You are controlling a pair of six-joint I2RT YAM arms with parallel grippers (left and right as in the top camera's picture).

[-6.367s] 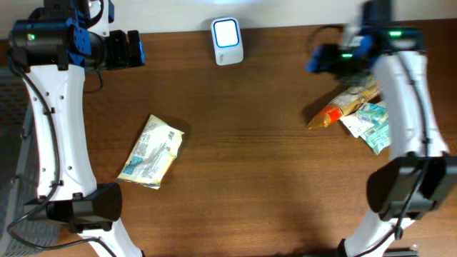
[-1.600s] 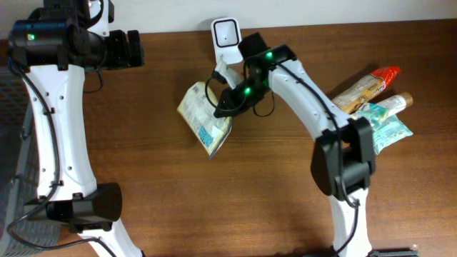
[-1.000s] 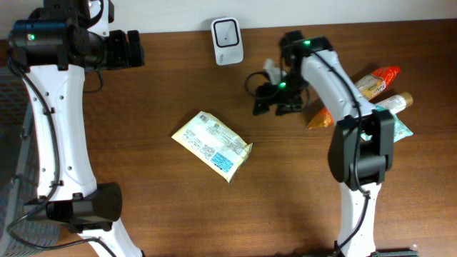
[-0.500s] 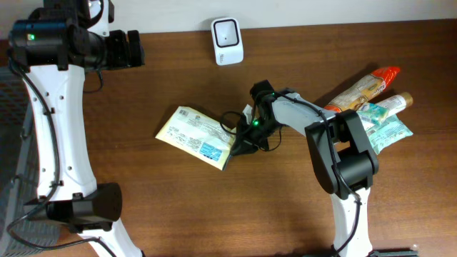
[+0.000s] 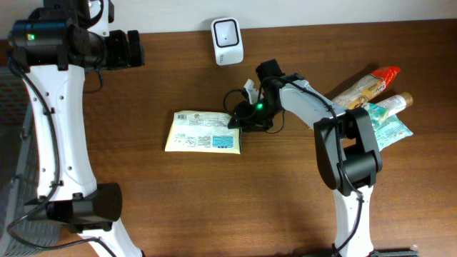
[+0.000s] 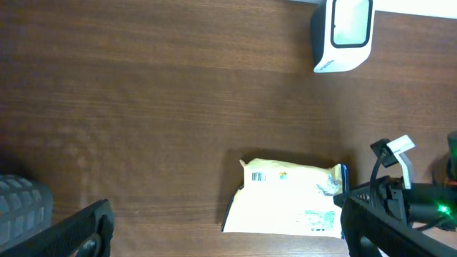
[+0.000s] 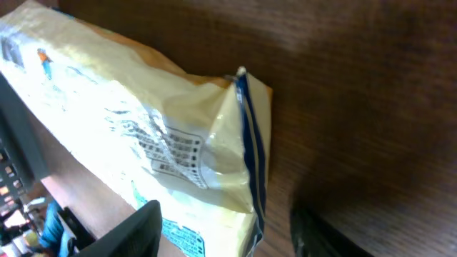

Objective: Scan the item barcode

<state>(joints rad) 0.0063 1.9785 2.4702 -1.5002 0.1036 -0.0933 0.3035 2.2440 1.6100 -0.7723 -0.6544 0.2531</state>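
Overhead shows the yellow packet (image 5: 203, 133) lying flat on the wooden table (image 5: 214, 207), roughly mid-table. It sits a fair way in front of the white scanner (image 5: 227, 33), which is up at the back edge. The packet's printed side faces up, with a blue patch near its right end.

The right gripper (image 5: 239, 122) is down at that right end, its arm reaching in from the right. In the right wrist view the two fingers (image 7: 141, 230) stand apart with the packet's crimped end sitting between them. Bare wood shows between the packet and the other finger, so it's loose around the end, not pinching it. That same view shows a block of fine printed lines on the wrapper that looks like a barcode (image 7: 175, 151), though it's too blurry to be sure.

The left gripper (image 5: 132, 48) is parked up in the far left corner, well away from everything. Its wrist view shows the fingers (image 6: 78, 228) spread as wide as they go, with nothing held.

Over on the right side there's a little pile of other stuff: a red-tipped snack wrapper (image 5: 368, 86), a bottle-ish thing (image 5: 391, 104) and a teal pouch (image 5: 389, 128), all touching or overlapping each other.
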